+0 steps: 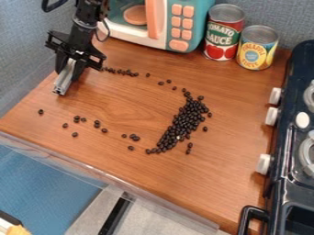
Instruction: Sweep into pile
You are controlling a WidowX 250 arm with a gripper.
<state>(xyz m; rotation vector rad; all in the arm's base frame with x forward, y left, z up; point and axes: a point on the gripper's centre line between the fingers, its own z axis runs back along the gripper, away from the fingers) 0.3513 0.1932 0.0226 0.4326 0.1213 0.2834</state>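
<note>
At the upper left of the camera view, the gripper (pixel 66 69) hangs low over the table's left side. A narrow grey piece (pixel 63 81) slants down from it; I cannot tell if it is held or part of the gripper. The dark beans (pixel 184 120) form a long, dense band right of the table's middle, well to the right of the gripper. A thin line of beans (pixel 121 72) runs along the back, starting just right of the gripper. Scattered beans (pixel 97 124) lie along the front left, with one stray bean (pixel 41 111) near the left edge.
A toy microwave (pixel 156 23) stands at the back. Beside it are a tomato sauce can (pixel 223 33) and a pineapple can (pixel 257 48). A dark toy stove (pixel 288 151) lines the right side. The wooden table (pixel 122 158) has a clear plastic front edge (pixel 110 176).
</note>
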